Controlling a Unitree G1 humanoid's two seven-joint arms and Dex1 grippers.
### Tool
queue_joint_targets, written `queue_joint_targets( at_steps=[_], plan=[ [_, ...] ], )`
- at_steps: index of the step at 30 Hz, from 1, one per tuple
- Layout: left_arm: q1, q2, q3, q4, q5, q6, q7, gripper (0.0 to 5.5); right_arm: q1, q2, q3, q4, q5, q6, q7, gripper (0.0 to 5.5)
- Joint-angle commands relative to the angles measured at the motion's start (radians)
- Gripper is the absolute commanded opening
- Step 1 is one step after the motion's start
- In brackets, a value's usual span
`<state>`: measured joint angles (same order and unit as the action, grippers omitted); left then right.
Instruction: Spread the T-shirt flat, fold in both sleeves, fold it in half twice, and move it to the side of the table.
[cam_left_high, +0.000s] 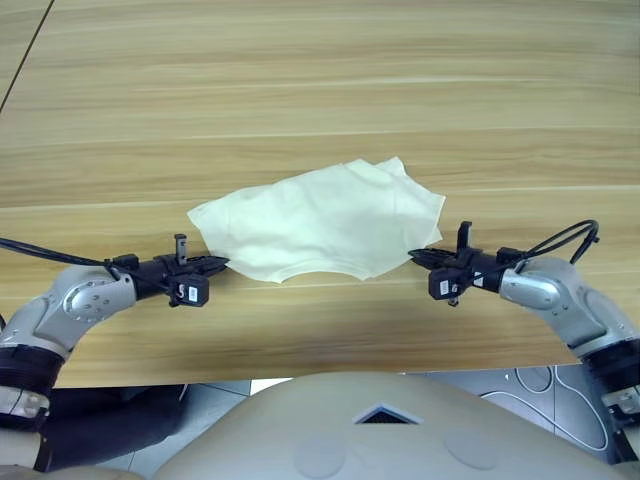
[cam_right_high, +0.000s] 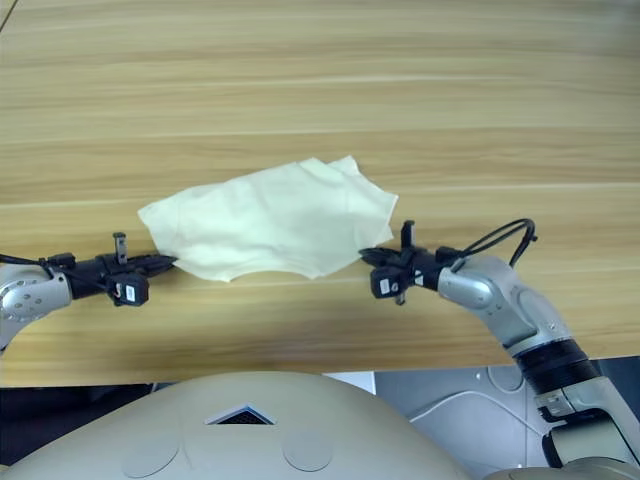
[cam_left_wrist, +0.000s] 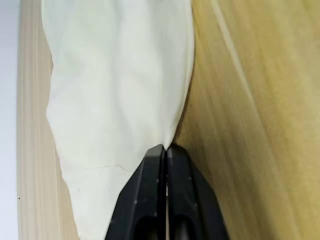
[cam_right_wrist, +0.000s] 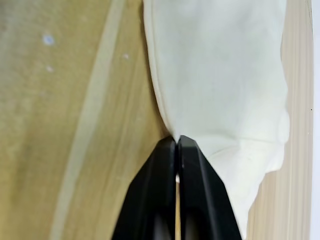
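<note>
A pale cream T-shirt (cam_left_high: 320, 220) lies mostly flat and smooth on the wooden table (cam_left_high: 320, 90), near its front edge. My left gripper (cam_left_high: 217, 264) sits low at the shirt's left edge, its fingers (cam_left_wrist: 150, 170) shut on a pinch of cloth that draws to a point at the tips. My right gripper (cam_left_high: 418, 256) is at the shirt's right edge, fingers (cam_right_wrist: 192, 160) likewise shut on the fabric (cam_right_wrist: 220, 70). The shirt (cam_left_wrist: 115, 75) spans the gap between the two grippers, with a curved hem facing the front edge.
The table's front edge (cam_left_high: 330, 372) runs just behind both arms. Broad bare wood stretches beyond the shirt and to both sides. A black cable (cam_left_high: 565, 238) loops off the right wrist.
</note>
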<state>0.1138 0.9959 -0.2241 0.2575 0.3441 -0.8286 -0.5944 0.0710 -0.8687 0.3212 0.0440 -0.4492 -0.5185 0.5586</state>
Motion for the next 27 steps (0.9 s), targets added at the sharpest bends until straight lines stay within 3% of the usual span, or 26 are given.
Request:
queue_joint_targets(
  at_steps=[1, 4, 7, 11, 13, 16, 18, 21, 24, 27],
  plan=[
    [-0.109, -0.046, 0.092, -0.043, -0.097, -0.029, 0.075, 0.00, -0.107, 0.046, -0.153, 0.013, 0.183, -0.019, -0.065, 0.03],
    [-0.140, -0.015, 0.220, -0.163, -0.304, -0.041, 0.094, 0.00, -0.064, -0.016, -0.322, -0.119, 0.444, -0.091, -0.025, 0.03],
    [-0.013, 0.078, 0.356, -0.331, -0.570, -0.092, 0.032, 0.00, 0.232, -0.126, -0.527, -0.357, 0.742, -0.342, 0.105, 0.03],
    [0.281, 0.146, 0.536, -0.534, -0.916, -0.240, -0.117, 0.00, 0.598, -0.169, -0.748, -0.543, 1.118, -0.728, 0.233, 0.03],
    [0.446, 0.144, 0.628, -0.639, -1.080, -0.346, -0.209, 0.00, 0.803, -0.244, -0.792, -0.566, 1.215, -0.996, 0.199, 0.03],
    [0.640, 0.148, 0.675, -0.705, -1.153, -0.487, -0.320, 0.00, 0.908, -0.314, -0.770, -0.553, 1.253, -1.090, 0.222, 0.03],
    [0.550, 0.121, 0.639, -0.579, -0.979, -0.374, -0.331, 0.00, 0.730, -0.305, -0.681, -0.428, 1.097, -0.844, 0.232, 0.03],
    [0.158, 0.030, 0.450, -0.315, -0.437, -0.094, -0.277, 0.00, 0.200, -0.197, -0.419, -0.130, 0.677, -0.369, 0.211, 0.03],
    [-0.140, -0.010, 0.257, -0.142, -0.105, 0.004, -0.324, 0.00, -0.203, -0.124, -0.219, 0.167, 0.360, -0.201, 0.339, 0.03],
    [-0.490, -0.036, 0.107, 0.088, -0.006, 0.031, -0.456, 0.00, -0.644, -0.072, -0.071, 0.520, 0.073, -0.110, 0.351, 0.03]
  ],
)
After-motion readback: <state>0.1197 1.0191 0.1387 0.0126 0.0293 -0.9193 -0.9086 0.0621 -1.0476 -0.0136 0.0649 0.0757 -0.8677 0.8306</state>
